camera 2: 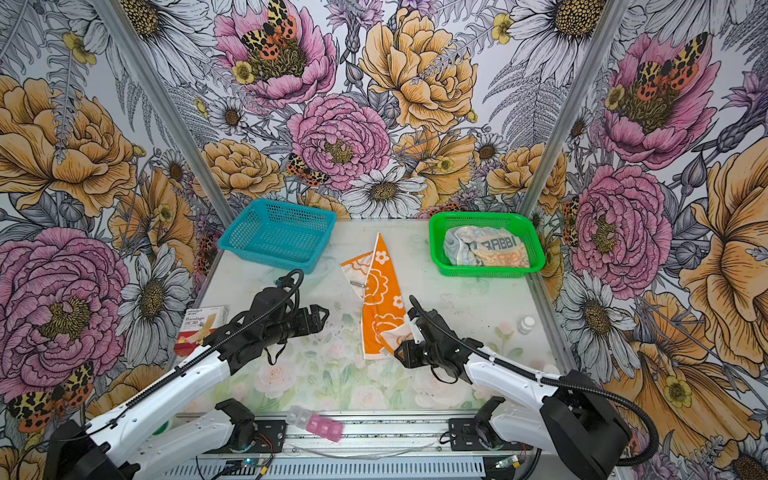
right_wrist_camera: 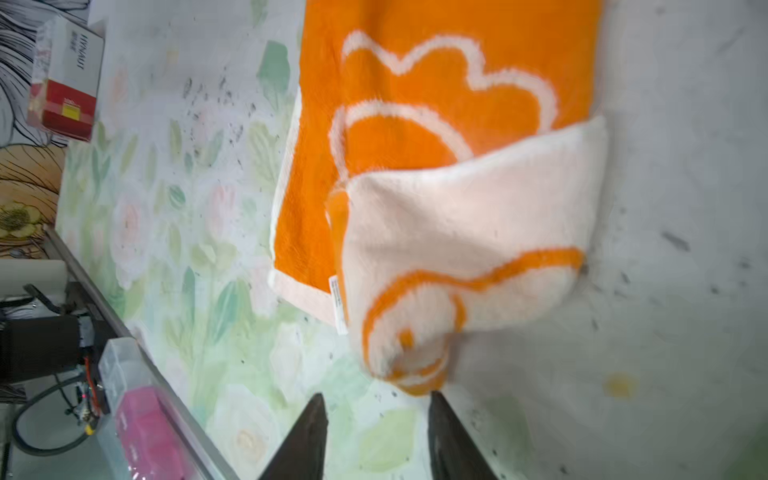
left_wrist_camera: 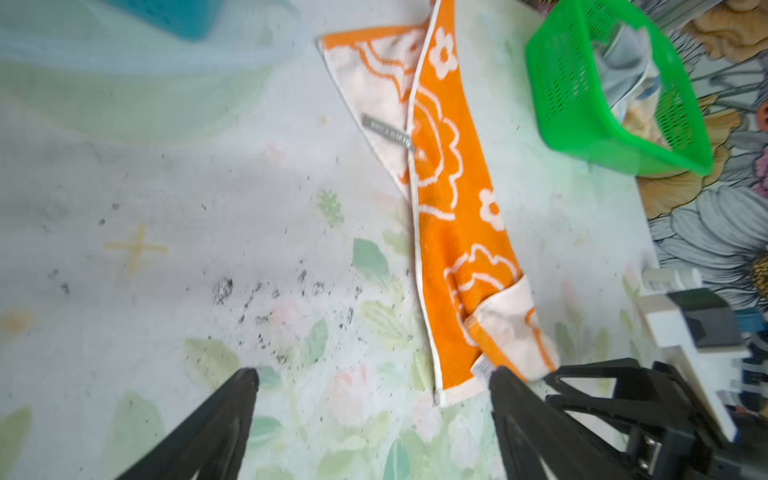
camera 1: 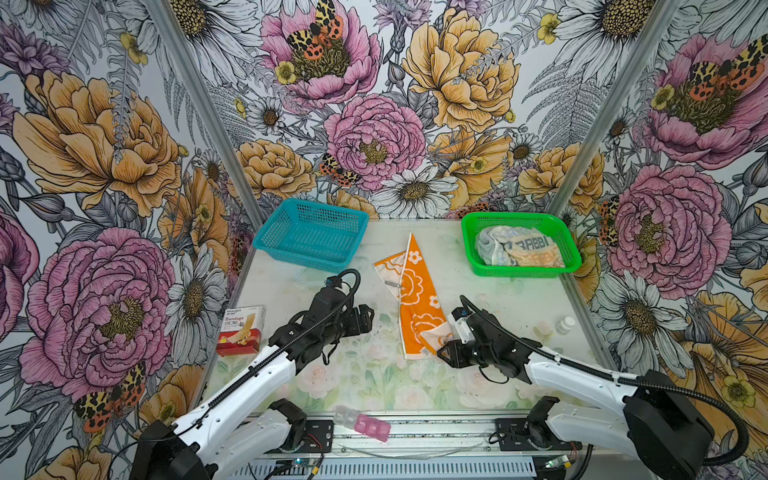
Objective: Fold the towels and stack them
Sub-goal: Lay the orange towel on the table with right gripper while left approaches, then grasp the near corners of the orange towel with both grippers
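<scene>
Pale green floral tabletop (camera 1: 498, 299) carried the orange towel (camera 1: 417, 291) at its middle, a long crumpled strip with its near corner flipped to the pale side, and we saw the striped towel (camera 1: 521, 249) bunched in the green basket (camera 1: 515, 215) at the far right. Our left gripper (left_wrist_camera: 374, 376) hung with jaws spread wide and empty left of the strip, while our right gripper (right_wrist_camera: 376, 397) kept its jaws partly apart just before the flipped corner, clasping nothing.

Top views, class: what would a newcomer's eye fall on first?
The orange towel lies partly folded in the middle of the table. At the back right a green basket holds a striped towel; a blue basket sits back left. Huge flowered walls surround everything.
</scene>
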